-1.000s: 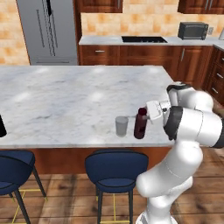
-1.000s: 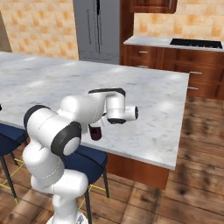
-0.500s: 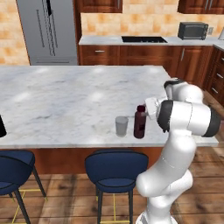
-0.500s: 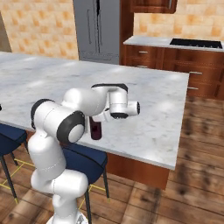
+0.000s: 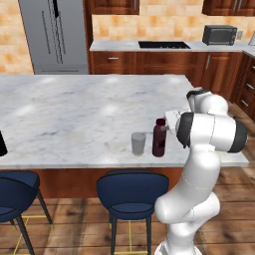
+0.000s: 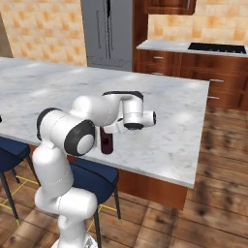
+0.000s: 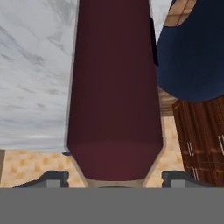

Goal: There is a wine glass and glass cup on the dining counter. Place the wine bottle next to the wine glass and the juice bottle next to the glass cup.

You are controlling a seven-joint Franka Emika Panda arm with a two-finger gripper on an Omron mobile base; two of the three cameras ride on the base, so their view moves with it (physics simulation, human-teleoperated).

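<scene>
The juice bottle (image 5: 159, 138), tall and dark maroon, stands upright on the dining counter (image 5: 74, 114) near its front edge. The glass cup (image 5: 138, 143) stands just left of it, a small gap apart. My gripper (image 5: 169, 121) hovers at the bottle's upper right, level with its cap. In the hand view the juice bottle (image 7: 114, 87) looms close, and my gripper (image 7: 111, 177) is open, with a fingertip (image 7: 50, 177) clear of the bottle on each side. From the right base view my arm hides much of the juice bottle (image 6: 107, 143). The wine bottle and wine glass are out of view.
Two blue stools (image 5: 132, 191) stand under the counter's front edge. A dark shape (image 5: 2, 144) is cut off by the picture's left edge. Behind the island are a fridge (image 5: 52, 35), a wall worktop with a cooktop (image 5: 164, 45) and a microwave (image 5: 219, 35).
My hand has risen only slightly, still at the juice bottle's cap. The bottle stays upright beside the glass cup.
</scene>
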